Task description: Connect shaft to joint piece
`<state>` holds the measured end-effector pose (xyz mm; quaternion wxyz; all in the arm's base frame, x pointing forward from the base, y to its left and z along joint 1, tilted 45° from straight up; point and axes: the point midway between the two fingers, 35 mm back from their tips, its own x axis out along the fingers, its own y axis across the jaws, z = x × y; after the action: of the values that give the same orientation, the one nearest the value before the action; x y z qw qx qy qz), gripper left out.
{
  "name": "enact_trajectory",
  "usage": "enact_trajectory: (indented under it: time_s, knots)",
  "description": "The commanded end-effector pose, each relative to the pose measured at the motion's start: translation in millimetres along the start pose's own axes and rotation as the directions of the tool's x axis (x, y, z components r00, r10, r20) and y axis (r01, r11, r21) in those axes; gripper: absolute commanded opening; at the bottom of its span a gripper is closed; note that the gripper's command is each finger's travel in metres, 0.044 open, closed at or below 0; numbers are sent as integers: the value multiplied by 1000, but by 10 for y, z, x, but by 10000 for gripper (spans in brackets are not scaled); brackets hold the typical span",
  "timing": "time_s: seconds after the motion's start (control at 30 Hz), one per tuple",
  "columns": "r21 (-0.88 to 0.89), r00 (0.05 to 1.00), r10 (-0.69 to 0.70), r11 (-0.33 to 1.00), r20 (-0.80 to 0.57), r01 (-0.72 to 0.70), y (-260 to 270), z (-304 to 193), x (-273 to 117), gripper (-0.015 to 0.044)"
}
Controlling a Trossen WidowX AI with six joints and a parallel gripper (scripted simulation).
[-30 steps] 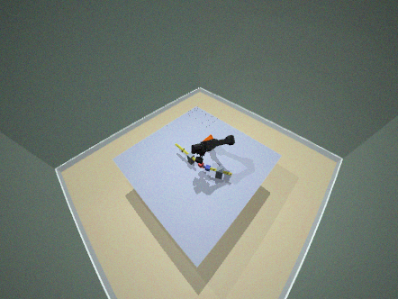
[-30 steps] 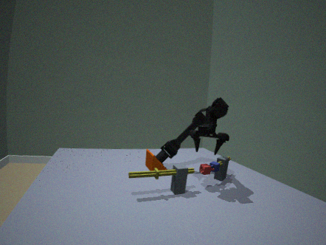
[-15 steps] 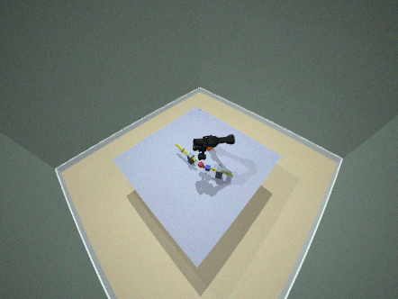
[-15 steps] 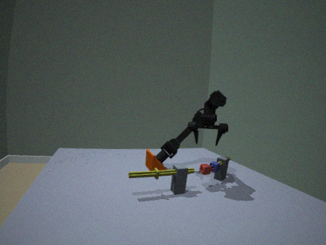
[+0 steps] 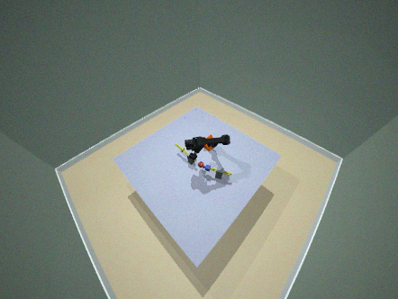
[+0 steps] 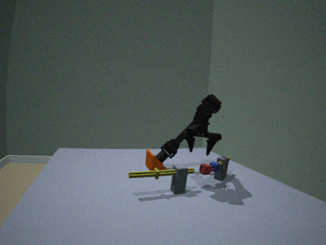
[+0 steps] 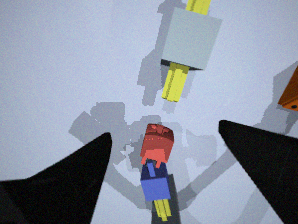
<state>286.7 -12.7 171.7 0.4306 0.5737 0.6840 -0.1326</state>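
Red joint piece [image 5: 201, 164] [image 6: 205, 169] [image 7: 158, 144] is seen below the claw [image 5: 193, 157] [image 6: 200, 153] [image 7: 164, 131], whose fingers are spread wide. It is joined to a blue piece [image 5: 207, 167] [image 6: 214, 166] [image 7: 155, 187]. The second yellow shaft [image 5: 179, 147] [image 6: 144, 173] [image 7: 175, 84] is kept apart (a gap shows).

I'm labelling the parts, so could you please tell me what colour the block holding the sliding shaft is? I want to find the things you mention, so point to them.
Grey [image 6: 179, 180] [image 7: 191, 37], seen best in the wrist view.
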Motion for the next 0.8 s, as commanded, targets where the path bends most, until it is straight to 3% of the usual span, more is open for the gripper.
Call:
enact_trajectory:
  time_s: [0.0, 0.3, 0.6, 0.77]
  knots:
    - [117, 998, -24, 993, -59, 31, -55, 81, 135, 440]
    - [328, 985, -56, 938, -162, 108, -164, 228, 375, 440]
    - [323, 985, -56, 940, -162, 106, -164, 237, 374, 440]
    - [182, 989, -46, 981, -144, 72, -171, 480, 333, 440]
